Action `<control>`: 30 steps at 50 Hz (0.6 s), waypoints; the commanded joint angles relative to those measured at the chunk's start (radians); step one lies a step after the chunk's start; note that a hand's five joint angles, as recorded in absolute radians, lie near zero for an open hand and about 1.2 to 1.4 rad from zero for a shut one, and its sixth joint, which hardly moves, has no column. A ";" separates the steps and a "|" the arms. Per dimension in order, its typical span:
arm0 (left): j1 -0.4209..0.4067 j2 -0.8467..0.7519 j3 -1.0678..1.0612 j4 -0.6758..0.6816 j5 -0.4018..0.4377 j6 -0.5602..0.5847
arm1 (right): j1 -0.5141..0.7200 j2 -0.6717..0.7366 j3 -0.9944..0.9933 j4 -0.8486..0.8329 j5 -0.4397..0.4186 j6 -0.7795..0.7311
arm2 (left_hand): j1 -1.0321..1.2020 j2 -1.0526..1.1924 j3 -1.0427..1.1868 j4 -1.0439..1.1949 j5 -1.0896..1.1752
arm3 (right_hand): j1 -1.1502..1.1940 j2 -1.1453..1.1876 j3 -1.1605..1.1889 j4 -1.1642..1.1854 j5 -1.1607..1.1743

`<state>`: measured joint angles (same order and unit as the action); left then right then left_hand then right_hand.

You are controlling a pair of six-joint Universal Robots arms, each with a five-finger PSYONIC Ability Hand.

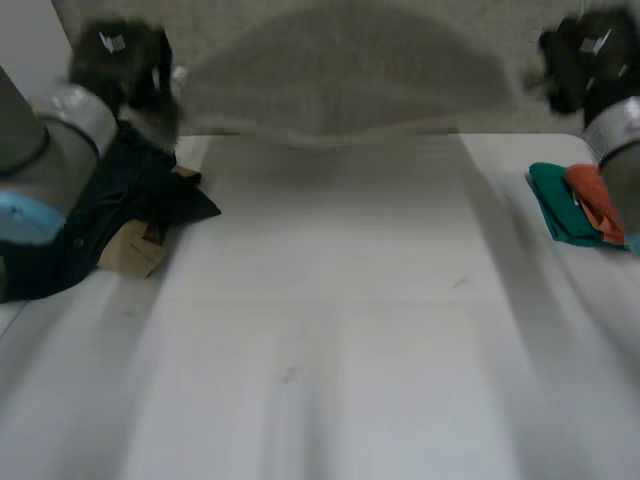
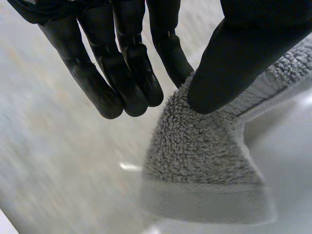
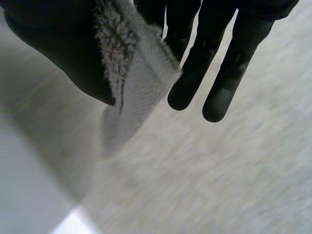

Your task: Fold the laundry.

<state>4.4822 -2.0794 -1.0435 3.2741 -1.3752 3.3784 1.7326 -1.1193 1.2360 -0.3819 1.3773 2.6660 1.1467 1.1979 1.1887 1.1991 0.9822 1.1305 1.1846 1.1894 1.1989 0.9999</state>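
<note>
At the far side of the counter [image 1: 330,330] a grey towel [image 1: 340,85] is stretched wide between the two hands, its lower edge sagging a little in the middle, right about at the counter's far edge (whether it touches there I cannot tell). The left hand [image 1: 120,60] is at the towel's left end and the right hand [image 1: 580,55] at its right end, both raised above the counter.

Seen from the left wrist, the thumb [image 2: 234,53] presses down onto a fluffy corner of the towel, pinching it against the finger behind, while the other fingers [image 2: 122,63] hang straight just beside the cloth. The towel's flat woven border lies below that corner.

Seen from the right wrist, the right hand likewise pinches its corner: the cloth, looped pile and woven hem, is caught between the thumb and the fingers, with two fingers straight and clear of it.

On the counter's left side, close under the left arm [image 1: 50,150], lies a heap of dark clothes [image 1: 130,200] with a tan piece [image 1: 132,250] at its near edge. On the right side, a folded green cloth [image 1: 560,205] lies with an orange cloth [image 1: 595,195] on top of it.
</note>
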 commanded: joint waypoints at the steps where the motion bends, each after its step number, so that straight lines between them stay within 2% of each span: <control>1: 0.003 -0.090 -0.228 0.087 0.031 0.047 | 0.004 0.093 0.155 0.052 -0.021 -0.086 | 0.250 0.198 0.208 0.197 0.240 | 0.266 0.212 0.207 0.197 0.222; 10: -0.001 -0.238 -0.316 0.151 0.031 0.176 | -0.007 0.188 0.238 0.080 -0.014 -0.184 | 0.250 0.198 0.208 0.197 0.240 | 0.266 0.212 0.207 0.197 0.222; 13: -0.003 -0.231 -0.326 0.151 0.038 0.203 | -0.007 0.185 0.244 0.081 -0.012 -0.178 | -0.133 -0.185 -0.175 -0.186 -0.143 | 0.266 0.212 0.207 0.197 0.222; 14: -0.003 -0.214 -0.338 0.148 0.039 0.216 | -0.007 0.181 0.246 0.083 -0.009 -0.176 | -0.434 -0.485 -0.476 -0.486 -0.444 | 0.266 0.212 0.207 0.197 0.222; 15: -0.003 -0.191 -0.357 0.145 0.041 0.223 | -0.007 0.177 0.249 0.084 -0.008 -0.176 | -0.620 -0.671 -0.662 -0.673 -0.630 | 0.266 0.212 0.207 0.197 0.222; 17: -0.003 -0.159 -0.384 0.141 0.036 0.233 | -0.007 0.165 0.252 0.084 0.002 -0.173 | -0.713 -0.764 -0.755 -0.765 -0.723 | 0.266 0.212 0.207 0.197 0.222; 20: 0.002 -0.076 -0.464 0.136 0.027 0.239 | -0.013 0.151 0.263 0.084 0.005 -0.163 | -0.719 -0.770 -0.761 -0.771 -0.729 | 0.266 0.212 0.207 0.197 0.222; 24: 0.005 0.037 -0.591 0.145 0.018 0.230 | -0.016 0.138 0.280 0.086 0.000 -0.155 | -0.567 -0.618 -0.609 -0.619 -0.577 | 0.266 0.212 0.207 0.197 0.222; 27: 0.006 0.088 -0.665 0.154 0.022 0.220 | -0.016 0.130 0.290 0.080 0.003 -0.156 | -0.212 -0.263 -0.254 -0.264 -0.222 | 0.266 0.212 0.207 0.197 0.222; 30: 0.000 0.090 -0.696 0.151 0.045 0.210 | -0.016 0.122 0.295 0.077 0.000 -0.156 | -0.100 -0.151 -0.142 -0.152 -0.110 | 0.266 0.212 0.207 0.197 0.222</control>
<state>4.4868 -2.0440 -1.6368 3.4200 -1.3537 3.6089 1.7168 -0.9828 1.5165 -0.2990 1.3809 2.5094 0.7488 0.7095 0.7093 0.7134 0.5366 1.1305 1.1846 1.1894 1.1990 1.0000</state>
